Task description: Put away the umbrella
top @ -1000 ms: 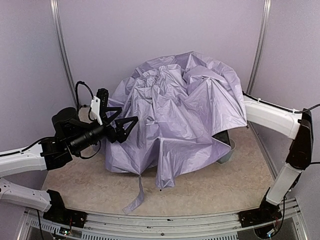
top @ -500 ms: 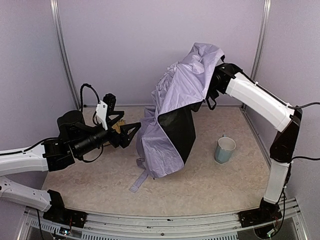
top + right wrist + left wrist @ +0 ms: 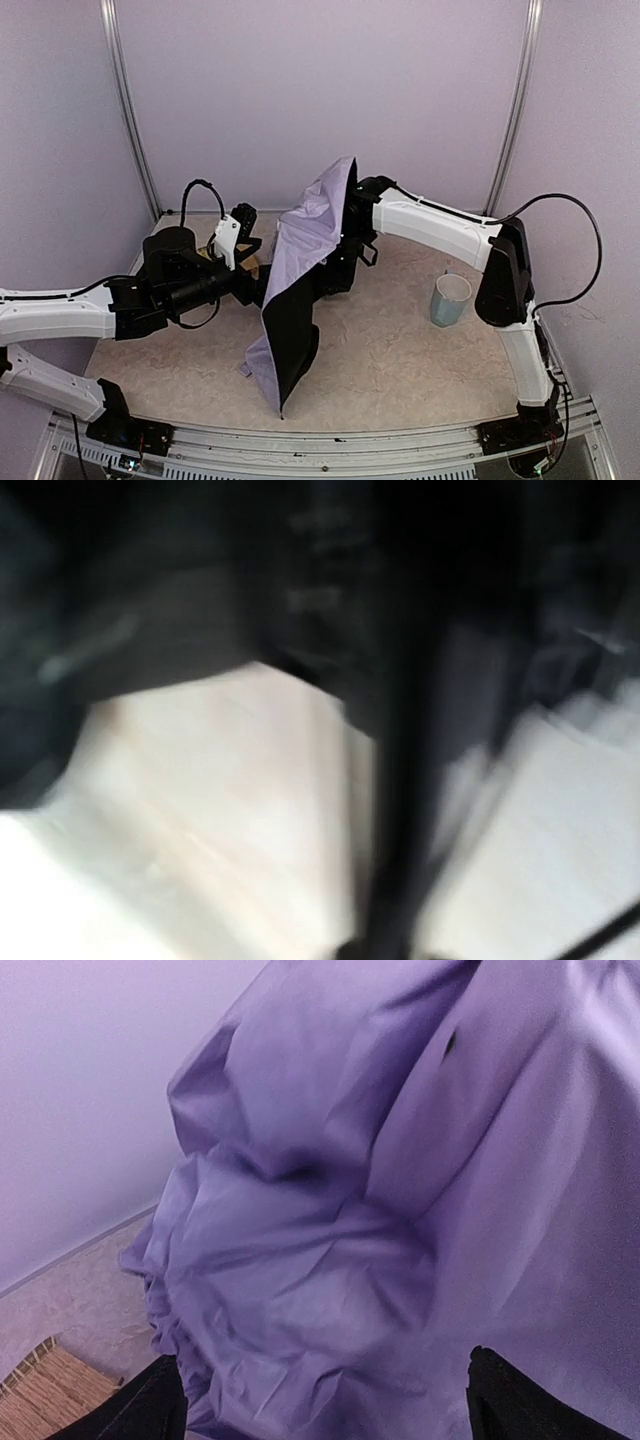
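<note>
Purple walls [image 3: 300, 80], tan table [image 3: 400, 370]. Umbrella [image 3: 300, 290] prob light, cloth [image 3: 330, 1210] soft n floppy; best grabbed by stiff pole. L gripper [image 3: 325, 1400] spread wide near cloth. R gripper [image 3: 352, 255]: can't tell.

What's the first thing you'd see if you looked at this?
A big crumpled purple umbrella with a black inside hangs down in the middle of the table. The left claw is open, right up against its cloth. A little blue cup stands alone on the right.
</note>
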